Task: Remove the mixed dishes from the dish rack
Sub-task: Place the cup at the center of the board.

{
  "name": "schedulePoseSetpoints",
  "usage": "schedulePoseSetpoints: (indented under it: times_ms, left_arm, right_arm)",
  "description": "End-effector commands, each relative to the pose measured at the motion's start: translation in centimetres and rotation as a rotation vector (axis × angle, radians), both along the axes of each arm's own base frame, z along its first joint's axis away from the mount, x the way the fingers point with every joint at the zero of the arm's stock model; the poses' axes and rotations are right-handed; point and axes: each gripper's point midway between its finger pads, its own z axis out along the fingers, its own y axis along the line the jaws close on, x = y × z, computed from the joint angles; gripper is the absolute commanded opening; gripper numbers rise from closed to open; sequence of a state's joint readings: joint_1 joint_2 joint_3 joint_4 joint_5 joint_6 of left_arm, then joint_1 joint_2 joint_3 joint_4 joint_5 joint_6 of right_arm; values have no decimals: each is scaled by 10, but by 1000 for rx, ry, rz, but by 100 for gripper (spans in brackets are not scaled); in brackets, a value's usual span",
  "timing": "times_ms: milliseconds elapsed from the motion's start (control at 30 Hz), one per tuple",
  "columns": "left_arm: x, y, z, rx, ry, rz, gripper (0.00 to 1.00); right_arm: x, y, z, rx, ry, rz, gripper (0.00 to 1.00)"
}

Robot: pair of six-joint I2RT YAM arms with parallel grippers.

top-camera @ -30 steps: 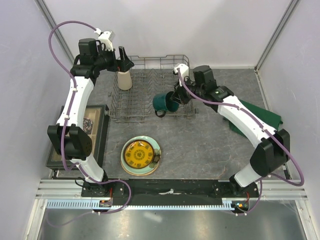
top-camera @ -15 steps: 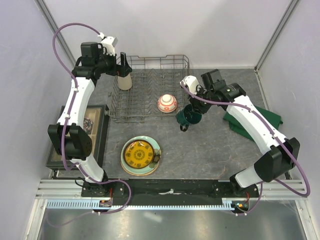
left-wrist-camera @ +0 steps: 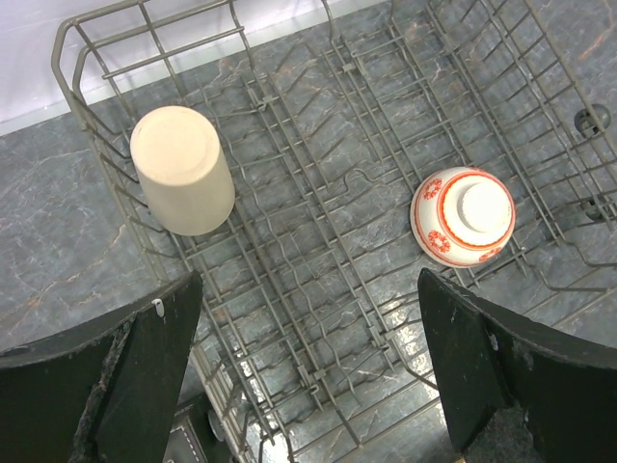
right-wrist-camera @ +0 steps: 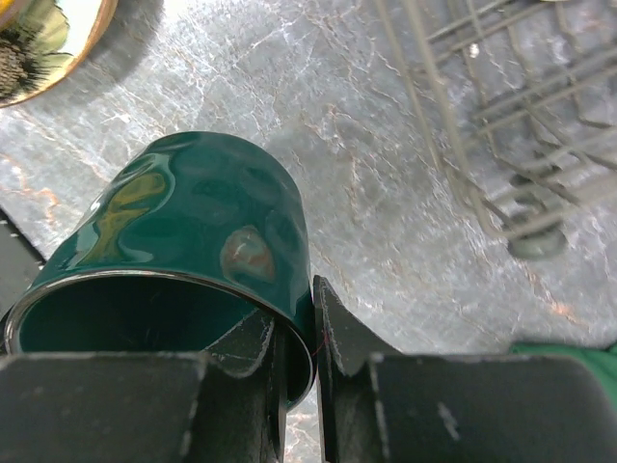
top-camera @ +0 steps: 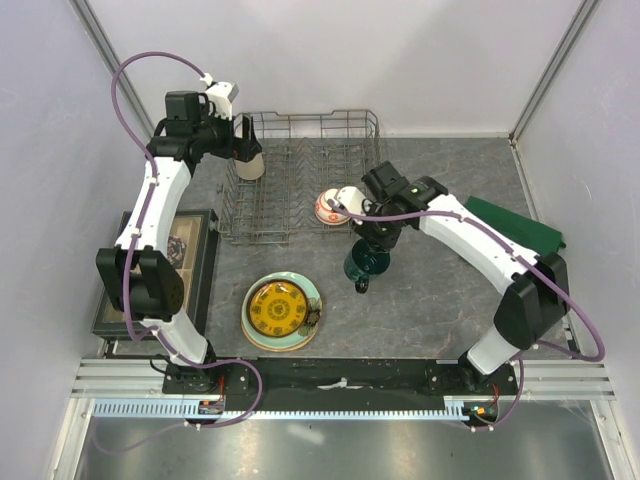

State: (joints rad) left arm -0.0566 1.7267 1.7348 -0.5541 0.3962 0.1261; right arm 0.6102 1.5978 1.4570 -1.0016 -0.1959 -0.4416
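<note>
Grey marbled tabletop (top-camera: 430,300) fills the cell, with pale walls on three sides. In the top view we see the left arm climb from its base along the left side, then bend right at the wrist. That sets the left gripper (top-camera: 241,140) over the far-left corner of the dish rack (top-camera: 300,215). Its jaws are spread wide and hold nothing. The tall beige cup (top-camera: 250,166) stands upside down in that corner, just beneath the gripper.

The right arm runs out to the right, folds at the elbow and reaches back left. Its right gripper (top-camera: 368,240) sits in front of the rack's near-right corner. It is clamped on the dark green mug (top-camera: 364,265), which hangs tilted outside the rack, over the table, handle toward the near edge. We cannot tell whether the mug touches the surface.

The top view shows the small yellow dark-patterned plate (top-camera: 276,307) lying on the larger pale-green flower plate (top-camera: 308,292), on the table near the arms' bases. It also shows the dark-framed tray (top-camera: 205,270) at the left and a green cloth (top-camera: 525,228) at the right.

The left wrist view looks straight down into the rack (left-wrist-camera: 318,289). The cup's flat base (left-wrist-camera: 179,147) faces up, and the red-and-white patterned bowl (left-wrist-camera: 463,216) sits upside down, well apart from it. The two dark fingers (left-wrist-camera: 145,376) frame bare wire.

The right wrist view shows how the mug (right-wrist-camera: 193,222) is gripped: one finger (right-wrist-camera: 241,352) is inside the mouth and the other outside, pinching the wall at the rim.
</note>
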Motion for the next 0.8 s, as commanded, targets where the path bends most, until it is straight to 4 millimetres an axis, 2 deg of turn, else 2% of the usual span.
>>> schedulePoseSetpoints:
  times_ms: [0, 400, 567, 767]
  left_arm:
    - [-11, 7, 26, 52, -80, -4, 99]
    - [-13, 17, 31, 51, -90, 12, 99]
    - [-14, 19, 31, 50, -91, 6, 99]
    - [-15, 19, 32, 41, -93, -2, 99]
  right_arm:
    - [9, 17, -8, -9, -56, 10, 0]
    - [-3, 50, -55, -87, -26, 80, 0]
    - [-2, 48, -68, -134, -17, 91, 0]
    - [2, 45, -74, -168, -19, 92, 0]
